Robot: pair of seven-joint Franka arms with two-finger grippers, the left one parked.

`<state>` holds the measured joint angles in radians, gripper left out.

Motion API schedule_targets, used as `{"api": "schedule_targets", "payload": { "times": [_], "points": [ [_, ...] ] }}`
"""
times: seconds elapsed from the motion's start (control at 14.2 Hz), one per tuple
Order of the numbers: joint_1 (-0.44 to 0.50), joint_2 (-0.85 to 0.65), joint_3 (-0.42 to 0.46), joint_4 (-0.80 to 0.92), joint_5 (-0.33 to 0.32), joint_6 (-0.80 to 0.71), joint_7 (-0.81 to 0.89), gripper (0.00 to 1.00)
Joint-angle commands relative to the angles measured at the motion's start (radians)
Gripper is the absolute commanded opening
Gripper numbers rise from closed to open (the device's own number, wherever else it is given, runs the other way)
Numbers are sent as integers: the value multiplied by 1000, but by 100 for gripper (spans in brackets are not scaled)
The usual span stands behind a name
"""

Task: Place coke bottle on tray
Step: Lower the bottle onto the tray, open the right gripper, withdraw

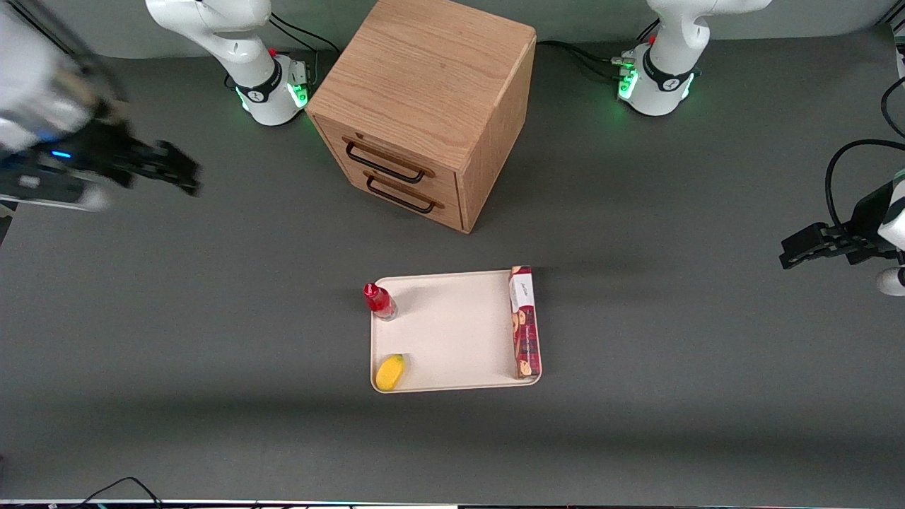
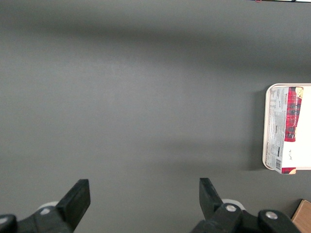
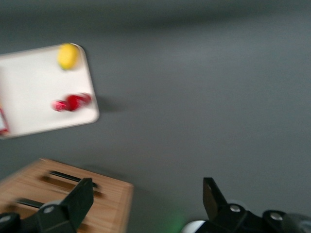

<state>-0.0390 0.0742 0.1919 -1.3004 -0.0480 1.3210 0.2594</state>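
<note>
Red slim coke bottle (image 1: 379, 300): upright on the cream-white rimmed tray (image 1: 452, 332), corner nearest the working arm. Placement looks done. Black two-finger gripper (image 1: 185, 172): spread, empty, well apart.

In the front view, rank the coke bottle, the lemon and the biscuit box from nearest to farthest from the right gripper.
The gripper, fingers open, hangs above the working arm's end of the table.
1. coke bottle: upright in the tray corner nearest the gripper.
2. lemon: tray corner nearer the camera.
3. biscuit box: along the tray's edge toward the parked arm.
</note>
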Motion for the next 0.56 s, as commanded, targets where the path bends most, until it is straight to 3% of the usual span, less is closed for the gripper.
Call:
{"api": "schedule_targets", "payload": {
  "times": [0.0,0.14,0.21,0.49],
  "points": [
    [5,-166,-147,-335,42,168,-162,100],
    [5,-285,-164,-578,43,375,-178,100],
    [7,-298,-164,-617,43,409,-180,100],
    [14,-208,-149,-490,43,368,-155,100]
  ]
}}
